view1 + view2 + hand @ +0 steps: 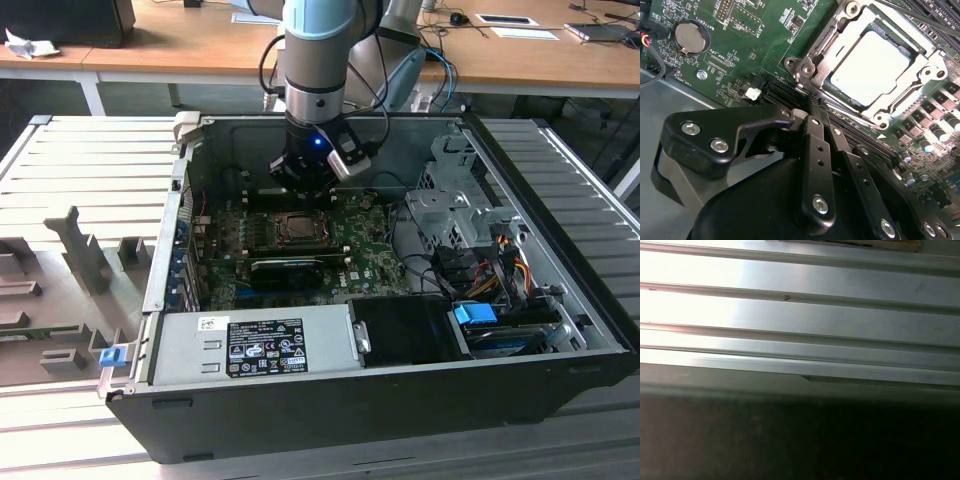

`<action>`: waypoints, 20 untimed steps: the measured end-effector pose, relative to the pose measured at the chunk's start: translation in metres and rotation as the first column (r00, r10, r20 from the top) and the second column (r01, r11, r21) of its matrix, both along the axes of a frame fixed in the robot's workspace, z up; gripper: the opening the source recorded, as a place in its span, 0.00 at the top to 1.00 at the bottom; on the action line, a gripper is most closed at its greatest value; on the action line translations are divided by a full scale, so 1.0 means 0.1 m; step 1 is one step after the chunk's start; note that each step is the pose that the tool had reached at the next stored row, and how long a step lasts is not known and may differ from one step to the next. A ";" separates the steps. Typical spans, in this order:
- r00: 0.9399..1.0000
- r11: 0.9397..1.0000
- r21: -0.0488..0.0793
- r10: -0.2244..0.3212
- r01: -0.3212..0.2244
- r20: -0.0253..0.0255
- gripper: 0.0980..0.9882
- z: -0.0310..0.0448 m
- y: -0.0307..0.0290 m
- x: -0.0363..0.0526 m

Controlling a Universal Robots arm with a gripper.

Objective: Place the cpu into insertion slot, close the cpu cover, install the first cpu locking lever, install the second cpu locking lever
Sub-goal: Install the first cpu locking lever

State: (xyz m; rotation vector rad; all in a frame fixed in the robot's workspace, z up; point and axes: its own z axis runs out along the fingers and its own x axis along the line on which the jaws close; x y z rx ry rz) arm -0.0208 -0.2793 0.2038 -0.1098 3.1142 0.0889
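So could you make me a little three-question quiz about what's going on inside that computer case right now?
1. True or false: the small flat square pale silver cpu already lies in the square black insertion slot.
2. In the second wrist view, the thin silvery-grey metal cpu cover is: A) down around the chip, B) missing, C) held in the black gripper.
3. Fill in: the round silver coin battery sits on the ____ circuit board.

Key: 1 true; 2 A; 3 green.
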 end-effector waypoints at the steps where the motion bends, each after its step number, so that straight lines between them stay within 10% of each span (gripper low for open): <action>1: 1.000 1.000 0.000 0.000 0.000 0.000 0.99 0.003 0.000 0.000; 20: 1.000 1.000 -0.001 0.000 0.000 -0.001 0.99 0.017 -0.002 0.032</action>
